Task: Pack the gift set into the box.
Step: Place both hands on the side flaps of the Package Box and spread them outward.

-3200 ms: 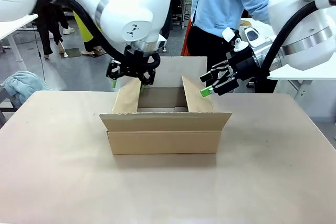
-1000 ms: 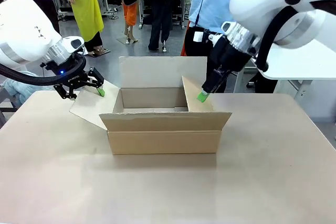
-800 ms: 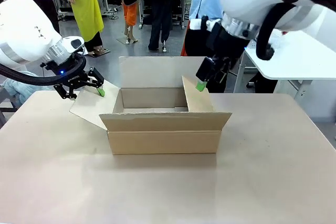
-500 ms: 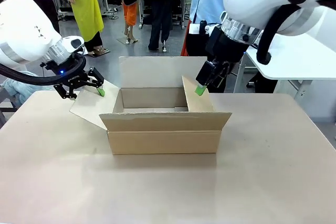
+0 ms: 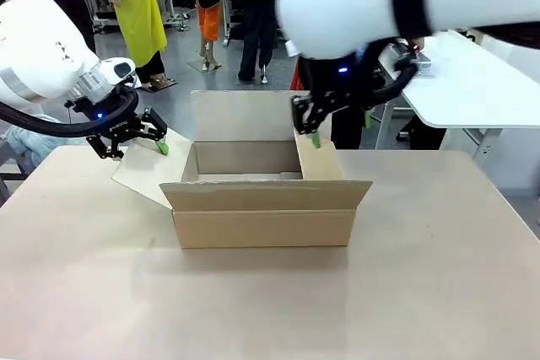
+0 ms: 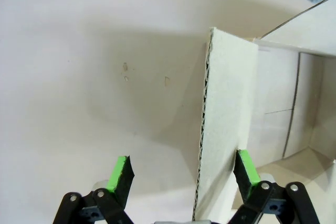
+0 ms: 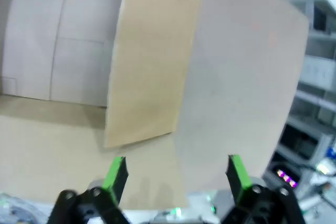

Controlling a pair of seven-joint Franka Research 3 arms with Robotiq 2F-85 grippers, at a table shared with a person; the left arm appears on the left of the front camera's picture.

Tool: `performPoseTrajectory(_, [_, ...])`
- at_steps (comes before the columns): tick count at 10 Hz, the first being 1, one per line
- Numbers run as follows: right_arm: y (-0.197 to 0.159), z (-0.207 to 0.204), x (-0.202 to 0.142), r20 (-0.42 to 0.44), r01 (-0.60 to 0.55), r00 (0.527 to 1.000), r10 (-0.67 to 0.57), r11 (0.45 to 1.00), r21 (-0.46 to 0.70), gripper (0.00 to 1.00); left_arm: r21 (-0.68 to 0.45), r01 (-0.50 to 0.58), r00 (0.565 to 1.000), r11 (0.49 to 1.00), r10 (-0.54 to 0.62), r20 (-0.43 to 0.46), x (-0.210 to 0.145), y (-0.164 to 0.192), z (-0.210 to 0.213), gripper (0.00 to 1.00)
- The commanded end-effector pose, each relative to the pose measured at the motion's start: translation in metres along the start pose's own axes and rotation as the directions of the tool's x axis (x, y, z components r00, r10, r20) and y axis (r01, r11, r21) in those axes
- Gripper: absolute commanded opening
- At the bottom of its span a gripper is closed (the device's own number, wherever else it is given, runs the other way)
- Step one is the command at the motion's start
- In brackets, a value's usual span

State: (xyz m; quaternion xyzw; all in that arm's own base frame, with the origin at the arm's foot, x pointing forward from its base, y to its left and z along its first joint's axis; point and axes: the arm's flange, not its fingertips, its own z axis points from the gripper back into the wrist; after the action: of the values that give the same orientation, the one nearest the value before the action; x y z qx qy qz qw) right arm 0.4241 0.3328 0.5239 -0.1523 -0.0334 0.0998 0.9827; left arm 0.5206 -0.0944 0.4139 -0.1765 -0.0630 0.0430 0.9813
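Front view: box stands open mid-table, toward the far edge | left gripper jaws spread astride the box's left flap | right gripper jaws released, above right flap

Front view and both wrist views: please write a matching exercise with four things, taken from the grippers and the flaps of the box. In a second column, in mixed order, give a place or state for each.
Column one:
1. left gripper
2. right gripper
3. far flap
4. near flap

Column two:
A. stands upright at the back of the box
B. open, above the right flap
C. leans outward, toward the camera
D. open, with the edge of the left flap between its fingers

Pairs: 1-D, 2-B, 3-A, 4-C.
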Motion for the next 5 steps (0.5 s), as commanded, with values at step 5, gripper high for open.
performPoseTrajectory(5, [0.101, -0.043, 0.070, -0.043, 0.148, 0.988, -0.146, 0.988, 0.054, 1.00, 0.015, -0.013, 1.000, 1.000, 0.013, 0.001, -0.001, -0.001, 0.002, 1.00])
